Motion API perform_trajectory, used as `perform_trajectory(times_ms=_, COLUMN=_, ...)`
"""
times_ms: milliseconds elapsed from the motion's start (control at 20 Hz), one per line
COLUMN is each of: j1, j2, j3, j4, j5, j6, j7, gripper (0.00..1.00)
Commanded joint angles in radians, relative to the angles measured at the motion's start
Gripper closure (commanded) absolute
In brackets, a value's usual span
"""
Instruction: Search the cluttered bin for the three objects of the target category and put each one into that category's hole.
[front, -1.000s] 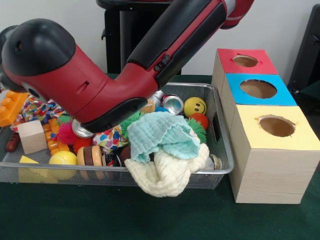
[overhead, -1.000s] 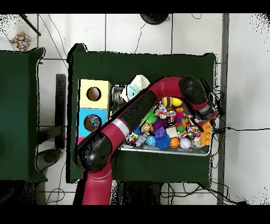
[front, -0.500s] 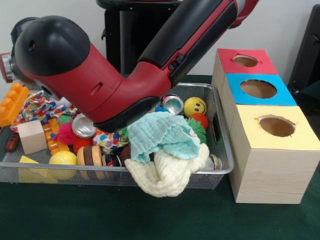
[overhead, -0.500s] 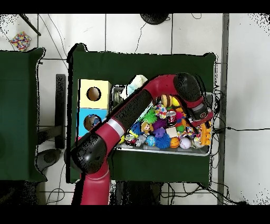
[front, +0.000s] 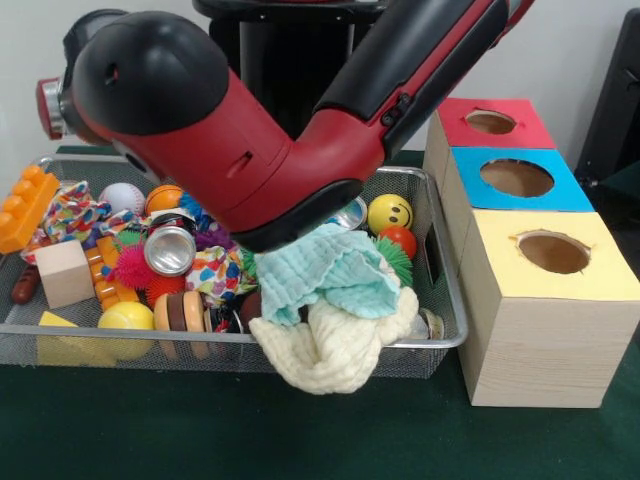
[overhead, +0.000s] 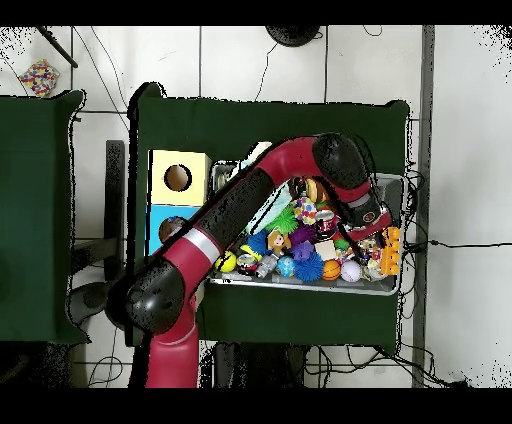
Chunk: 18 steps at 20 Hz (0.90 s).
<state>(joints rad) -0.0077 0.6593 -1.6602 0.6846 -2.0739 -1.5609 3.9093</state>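
1. Over the wire bin (front: 440, 345), the red arm (front: 250, 150) fills the view; its gripper end is hidden behind the elbow, so I cannot tell whether it is open or carrying anything.
2. The three boxes to the side, yellow-topped (front: 545, 300), blue-topped (front: 520, 180) and red-topped (front: 490, 122), show nothing visible in their holes.
3. The bin is still full: mint cloth (front: 325, 270) over cream cloth (front: 335, 345) at the front rim, silver can (front: 168, 250), smiley ball (front: 390, 213).
4. Target category is unclear; sorting looks barely begun.

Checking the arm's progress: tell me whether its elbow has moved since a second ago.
Yes. In the front view the arm's elbow has risen and shifted right, toward the red box, uncovering more of the wire bin.
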Motion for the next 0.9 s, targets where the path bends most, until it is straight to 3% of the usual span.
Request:
perform_trajectory(times_ms=50, j1=0.024, j2=-0.047, j3=-0.034, j4=0.039, j5=0.012, j6=-0.181, j7=0.265, gripper=0.0)
perform_trajectory(times_ms=900, j1=0.07, j2=-0.142, j3=-0.048, j4=0.034, j5=0.02, j6=-0.401, j7=0.235, gripper=0.0)
